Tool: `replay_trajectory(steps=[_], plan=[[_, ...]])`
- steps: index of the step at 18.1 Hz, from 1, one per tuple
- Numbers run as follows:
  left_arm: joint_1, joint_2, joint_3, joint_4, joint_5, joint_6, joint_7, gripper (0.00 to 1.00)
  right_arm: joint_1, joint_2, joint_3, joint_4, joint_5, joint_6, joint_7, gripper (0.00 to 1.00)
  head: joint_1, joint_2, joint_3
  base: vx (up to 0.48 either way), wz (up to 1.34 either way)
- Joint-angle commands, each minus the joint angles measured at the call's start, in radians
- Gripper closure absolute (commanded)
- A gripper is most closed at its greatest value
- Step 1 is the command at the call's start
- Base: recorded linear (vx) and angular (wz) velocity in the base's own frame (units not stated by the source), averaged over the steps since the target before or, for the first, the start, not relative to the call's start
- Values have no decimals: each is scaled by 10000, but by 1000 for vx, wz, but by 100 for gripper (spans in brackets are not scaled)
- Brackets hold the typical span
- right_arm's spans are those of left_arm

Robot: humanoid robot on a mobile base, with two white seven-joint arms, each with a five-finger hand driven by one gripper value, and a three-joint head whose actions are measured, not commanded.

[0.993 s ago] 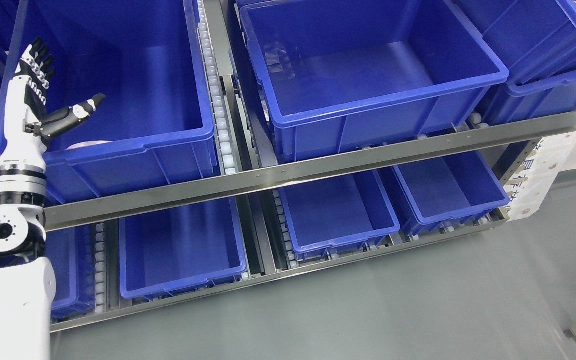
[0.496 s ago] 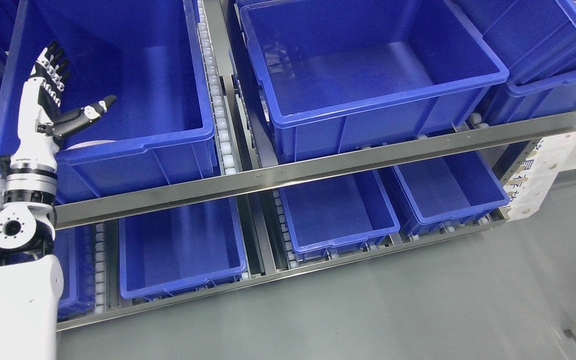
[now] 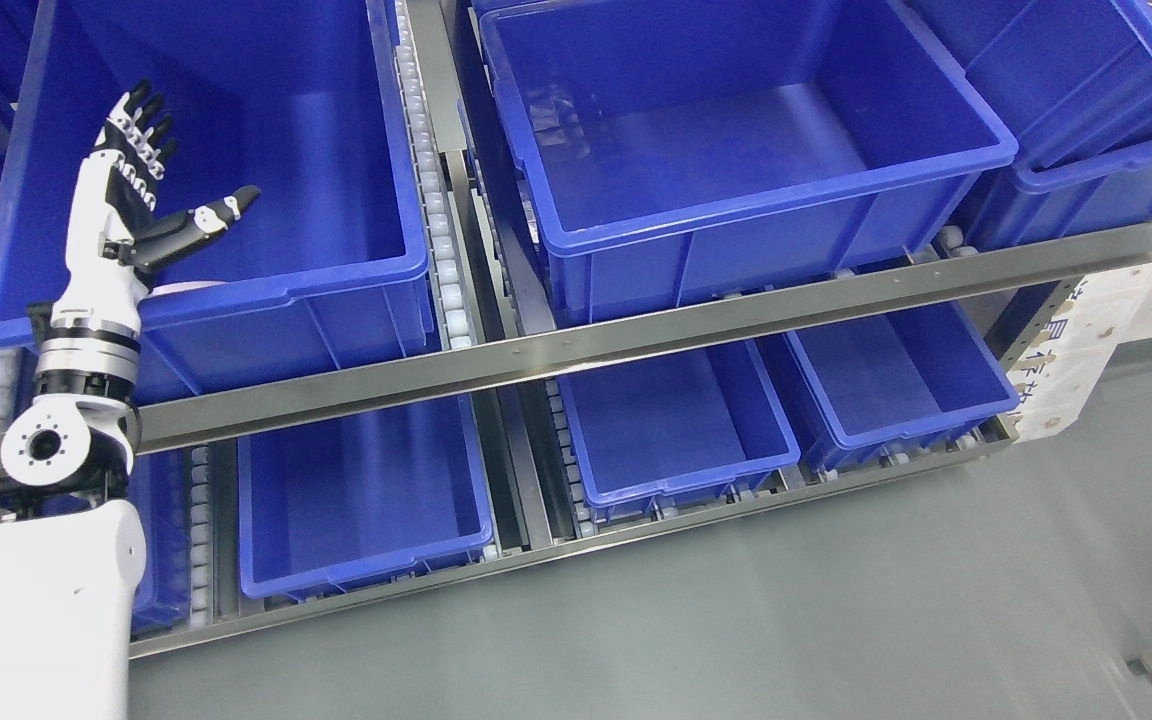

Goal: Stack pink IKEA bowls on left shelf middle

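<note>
The left hand is raised in front of the big blue bin on the left shelf, its fingers stretched straight up and spread, thumb jutting out to the right, holding and touching nothing. A sliver of the pink bowl shows just inside the bin's near rim, right beside the wrist. Compared with a second ago, the whole arm has shifted rightward and the hand sits about as high, with the same open pose
</note>
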Motion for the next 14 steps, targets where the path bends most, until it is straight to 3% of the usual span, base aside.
replay_trajectory(steps=[1,14], plan=[[-27,-135,-381,120,198,-184,-50,0,15,-175,-107,-337,0,5,6,0,0,0,0,0,0],[-26,-43,95,211,306,-139,-511,0,15,-175,-107,-337,0,5,6,0,0,0,0,0,0]])
